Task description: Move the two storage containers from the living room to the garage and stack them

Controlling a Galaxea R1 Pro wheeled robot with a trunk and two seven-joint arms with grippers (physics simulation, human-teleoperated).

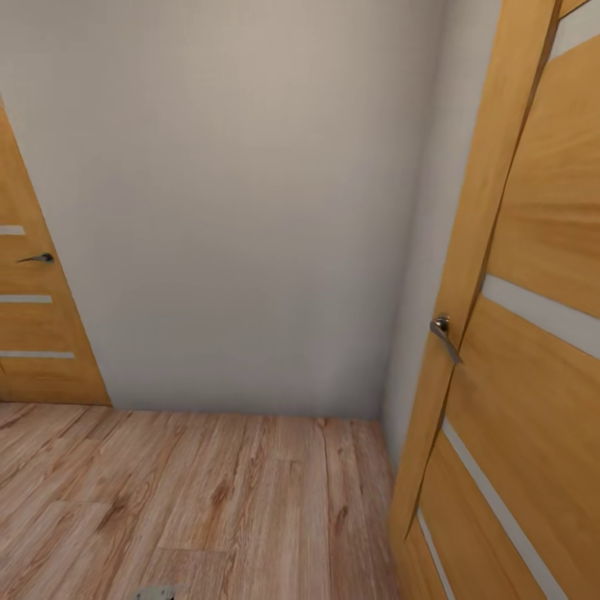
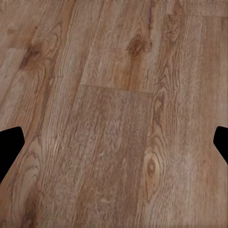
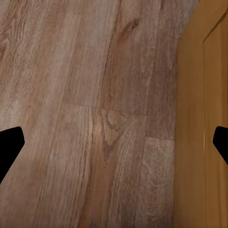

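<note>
Both claws, left [image 2: 114,142] & right [image 3: 114,142], spread open, empty, over light wood-plank floor [image 1: 208,492]; orange panelled door [image 1: 533,333] frame right. Bins prob. light, stiff; grip rims.

Two wooden doors show in the head view: one door [image 1: 37,317] at the left and a nearer door [image 1: 533,350] at the right. Each carries one metal handle, so two handles: the left handle [image 1: 37,258] and the right handle [image 1: 444,333]. Three pale strips cross the left door. There is one plain wall [image 1: 250,208] and one wood-plank floor [image 1: 208,500].
</note>
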